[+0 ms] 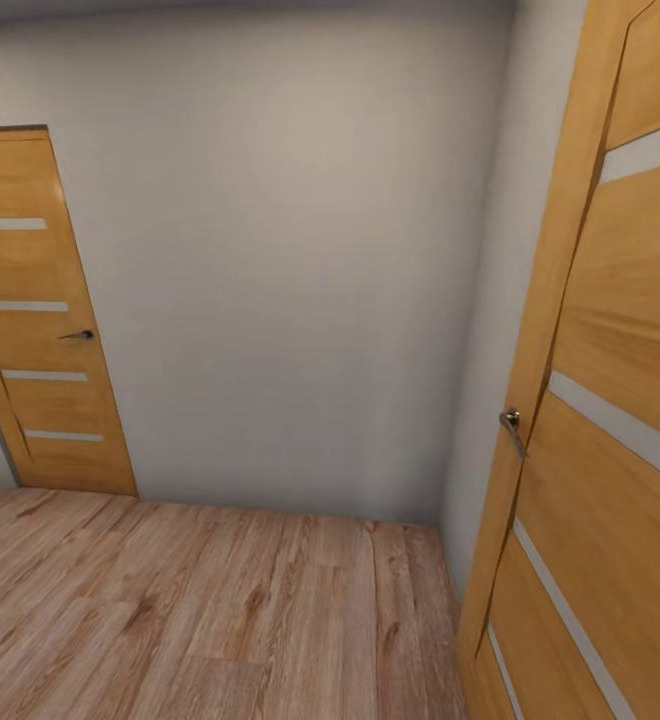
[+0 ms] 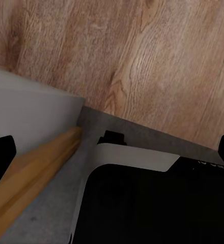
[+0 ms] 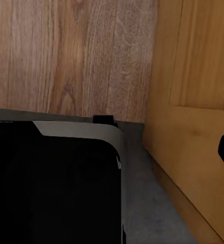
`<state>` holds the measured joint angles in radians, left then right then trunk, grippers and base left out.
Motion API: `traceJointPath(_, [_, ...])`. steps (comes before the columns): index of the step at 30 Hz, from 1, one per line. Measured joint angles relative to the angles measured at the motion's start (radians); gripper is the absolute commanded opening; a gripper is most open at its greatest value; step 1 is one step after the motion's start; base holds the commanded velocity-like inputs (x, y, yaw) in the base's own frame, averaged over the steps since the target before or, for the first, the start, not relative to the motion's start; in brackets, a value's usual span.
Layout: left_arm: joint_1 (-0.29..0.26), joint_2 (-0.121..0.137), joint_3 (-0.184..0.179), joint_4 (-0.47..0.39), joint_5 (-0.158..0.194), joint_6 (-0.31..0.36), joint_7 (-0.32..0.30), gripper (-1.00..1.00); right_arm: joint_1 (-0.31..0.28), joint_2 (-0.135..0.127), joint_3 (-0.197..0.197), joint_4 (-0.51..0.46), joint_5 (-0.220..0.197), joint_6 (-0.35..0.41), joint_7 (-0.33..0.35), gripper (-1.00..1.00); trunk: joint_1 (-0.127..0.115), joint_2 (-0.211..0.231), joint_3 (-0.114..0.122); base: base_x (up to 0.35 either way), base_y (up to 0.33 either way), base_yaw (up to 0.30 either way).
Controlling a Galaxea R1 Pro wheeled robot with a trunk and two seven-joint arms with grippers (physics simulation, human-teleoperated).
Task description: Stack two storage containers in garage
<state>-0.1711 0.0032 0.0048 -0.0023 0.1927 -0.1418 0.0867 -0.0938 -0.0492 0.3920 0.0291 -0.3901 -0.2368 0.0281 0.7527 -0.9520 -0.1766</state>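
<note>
Robot base [image 2: 158, 203] presents as a black body with a rounded pale grey edge band [image 3: 91, 129]; fingertips [image 2: 0, 152] black.

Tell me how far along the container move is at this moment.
Nothing looks done: no container is visible. The robot is in transit on the light wood plank floor, facing a grey wall between a shut door to the front-left and another door close on its right. Fetching, carrying and stacking both containers in the garage appear still to come.
</note>
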Motion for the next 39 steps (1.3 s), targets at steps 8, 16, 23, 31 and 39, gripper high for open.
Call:
traceJointPath(8, [0.0,0.0,0.0,0.0,0.0,0.0,0.0,1.0,0.0,0.0,0.0,0.0,0.0,0.0,0.0,1.0,0.0,0.0,0.0,0.0,-0.075,0.0])
traceJointPath(16, [0.0,-0.001,0.0,0.0,0.0,-0.001,0.0,1.0,0.0,0.0,0.0,0.0,0.0,0.0,0.0,1.0,0.0,0.0,0.0,0.0,-0.01,0.0])
traceJointPath(23, [0.0,0.001,0.001,0.0,0.0,0.0,0.0,1.0,0.0,0.0,0.0,0.0,0.0,0.0,0.0,1.0,0.0,0.0,0.0,0.075,0.0,0.0])
traceJointPath(31, [0.0,0.001,0.002,0.0,0.0,0.002,0.0,1.0,0.0,0.001,0.0,0.0,0.0,0.0,0.0,1.0,-0.001,0.0,0.0,0.291,0.0,0.0])
traceJointPath(39, [0.0,0.002,0.002,0.0,0.0,0.002,0.0,1.0,0.0,0.002,0.0,0.0,0.0,0.0,0.0,1.0,-0.001,0.0,0.0,0.32,0.0,0.0])
